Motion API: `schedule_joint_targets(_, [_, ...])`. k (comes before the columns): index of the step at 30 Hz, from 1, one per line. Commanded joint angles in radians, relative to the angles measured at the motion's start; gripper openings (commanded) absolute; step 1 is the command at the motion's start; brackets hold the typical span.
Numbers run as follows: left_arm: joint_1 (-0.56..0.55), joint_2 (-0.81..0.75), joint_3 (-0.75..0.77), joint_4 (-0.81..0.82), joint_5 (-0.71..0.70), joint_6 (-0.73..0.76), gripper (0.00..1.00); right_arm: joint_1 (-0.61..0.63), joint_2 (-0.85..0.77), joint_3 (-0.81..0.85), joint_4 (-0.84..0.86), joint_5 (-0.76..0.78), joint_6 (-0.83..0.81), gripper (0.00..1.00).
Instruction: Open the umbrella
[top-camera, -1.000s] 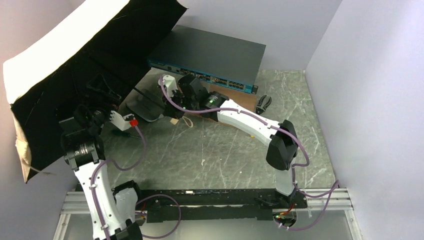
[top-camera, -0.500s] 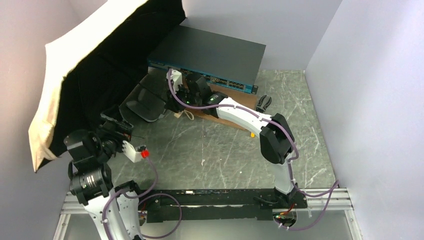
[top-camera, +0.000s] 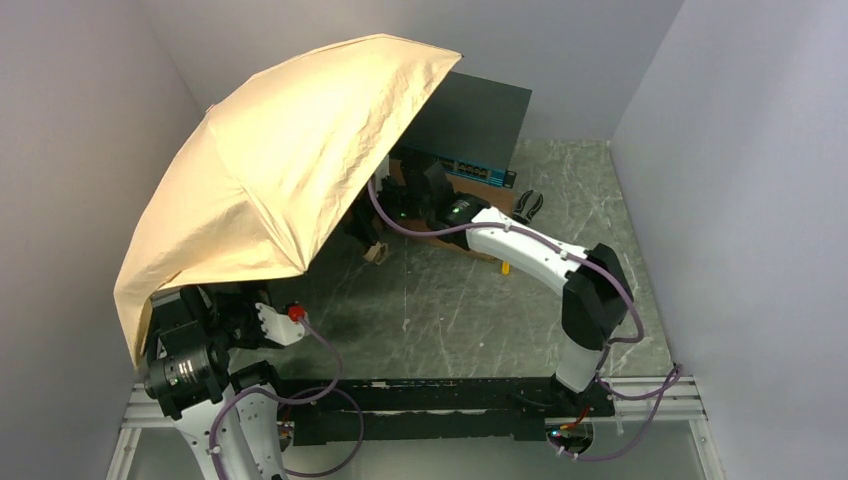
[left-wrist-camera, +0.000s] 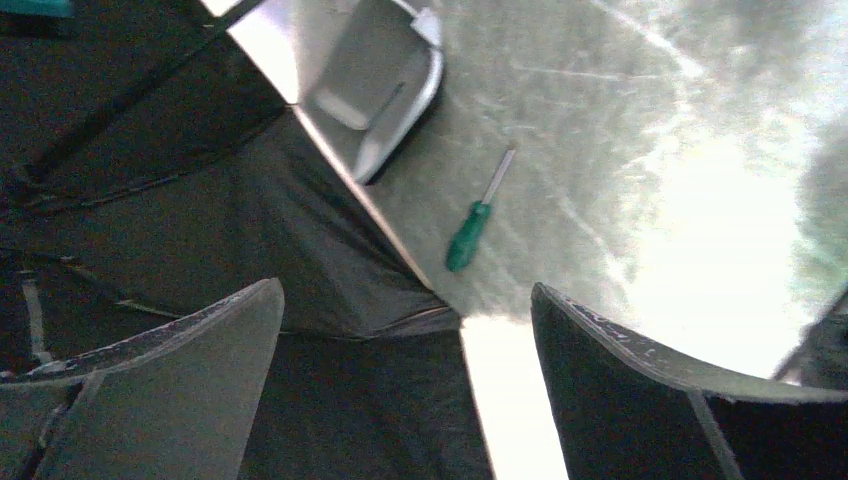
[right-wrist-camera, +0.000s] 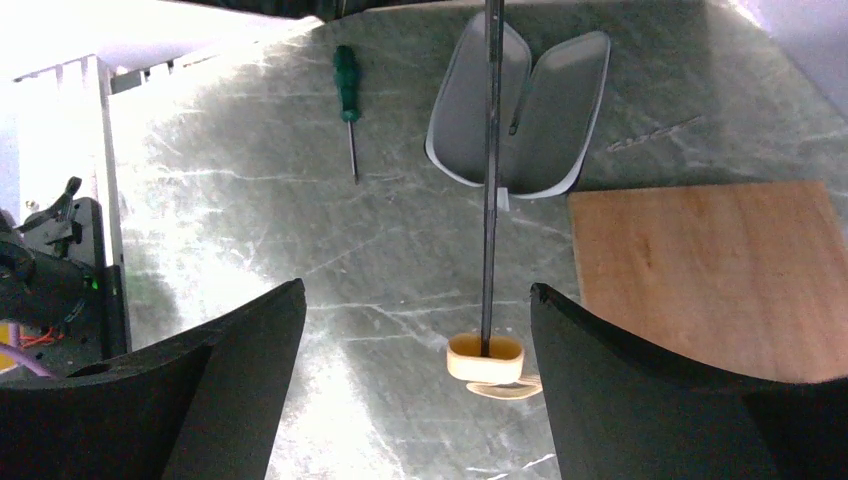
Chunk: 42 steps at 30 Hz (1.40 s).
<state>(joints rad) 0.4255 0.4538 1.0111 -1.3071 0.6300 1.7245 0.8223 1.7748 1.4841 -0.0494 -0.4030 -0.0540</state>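
Observation:
The umbrella (top-camera: 290, 150) is spread open, and its tan canopy covers the left half of the table in the top view. Its thin black shaft (right-wrist-camera: 491, 180) runs down to the small cream handle (right-wrist-camera: 485, 358), which sits low at the marble with a strap beside it. My right gripper (right-wrist-camera: 417, 290) is open, with the handle and shaft between its fingers but untouched. My left gripper (left-wrist-camera: 407, 286) is open and empty under the canopy's near edge, facing the black underside (left-wrist-camera: 200, 230). The opened grey case (right-wrist-camera: 520, 110) lies on the table beyond the shaft.
A green screwdriver (right-wrist-camera: 347, 85) lies left of the case. A wooden board (right-wrist-camera: 710, 270) lies right of the handle. The dark network switch (top-camera: 480, 120) stands at the back, with a black tool (top-camera: 527, 205) in front of it. Walls close in on both sides.
The canopy has swung from tilted, black underside showing, to tan side up over the table. My right gripper opened off the umbrella. My left arm drew back toward the near edge.

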Motion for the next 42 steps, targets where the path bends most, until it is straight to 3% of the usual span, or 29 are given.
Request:
schedule_joint_targets(1, [-0.002,-0.033,-0.032,-0.190,-0.018,-0.051,1.00,-0.005,-0.075,-0.019,-0.013,-0.015,-0.034,0.85])
schedule_joint_targets(3, [-0.002,-0.083,-0.056,-0.263,-0.041,-0.017,1.00,-0.008,-0.098,-0.036,-0.025,-0.012,-0.032,0.86])
schedule_joint_targets(8, [-0.002,-0.275,-0.093,-0.269,-0.081,-0.014,1.00,-0.026,-0.190,-0.142,-0.032,-0.030,-0.014,0.88])
schedule_joint_targets(15, [0.001,-0.430,-0.007,-0.267,-0.064,-0.087,1.00,-0.037,-0.413,-0.357,-0.027,0.004,-0.018,0.97])
schedule_joint_targets(21, [0.000,-0.555,0.061,-0.268,0.012,-0.104,1.00,-0.040,-0.673,-0.587,-0.054,0.217,-0.102,1.00])
schedule_joint_targets(26, [0.000,-0.558,0.140,-0.268,0.157,-0.257,1.00,-0.068,-0.892,-0.737,-0.150,0.393,-0.168,1.00])
schedule_joint_targets(29, [0.009,-0.503,0.201,-0.272,0.253,-0.359,1.00,-0.078,-1.015,-0.763,-0.231,0.475,-0.181,1.00])
schedule_joint_targets(35, [0.071,-0.413,0.248,-0.272,0.405,-0.515,1.00,-0.116,-1.165,-0.722,-0.389,0.412,-0.169,1.00])
schedule_joint_targets(42, [0.168,-0.581,0.361,-0.269,0.539,-0.677,1.00,-0.237,-1.227,-0.684,-0.480,0.346,-0.165,1.00])
